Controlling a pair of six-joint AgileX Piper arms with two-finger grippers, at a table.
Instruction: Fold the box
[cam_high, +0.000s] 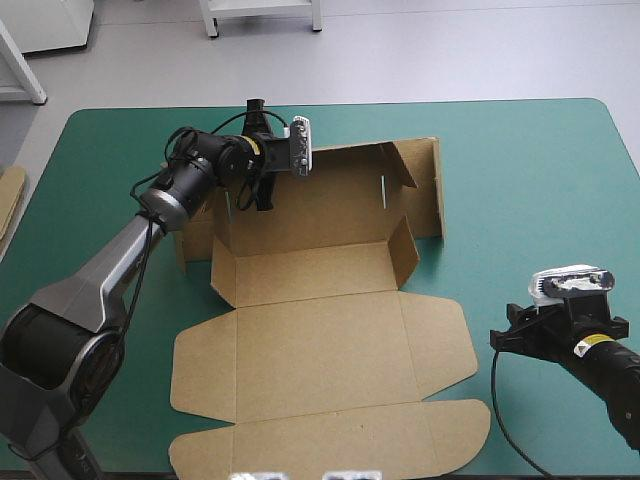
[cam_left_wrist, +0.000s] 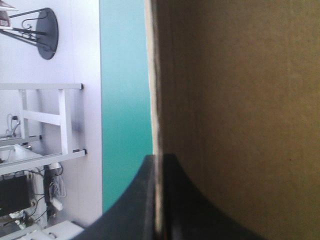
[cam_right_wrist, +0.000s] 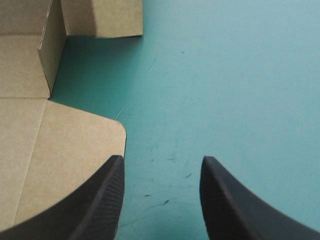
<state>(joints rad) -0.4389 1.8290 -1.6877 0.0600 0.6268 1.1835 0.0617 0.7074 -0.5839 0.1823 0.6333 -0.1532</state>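
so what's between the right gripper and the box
Nothing but bare teal-green cover lies between the right gripper and the box. The high view shows it best. Its jaws stand open.

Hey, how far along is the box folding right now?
Early to midway. Done: the far walls of the box stand raised. In hand: the left gripper is shut on a wall edge. Left: the near panels lie flat; the right gripper hangs open over the teal-green cover.

1 box (cam_high: 320, 345), 2 end effectors (cam_left_wrist: 159, 159) (cam_right_wrist: 161, 164), 1 spare board edge (cam_high: 8, 200), 1 tbl (cam_high: 520, 160).
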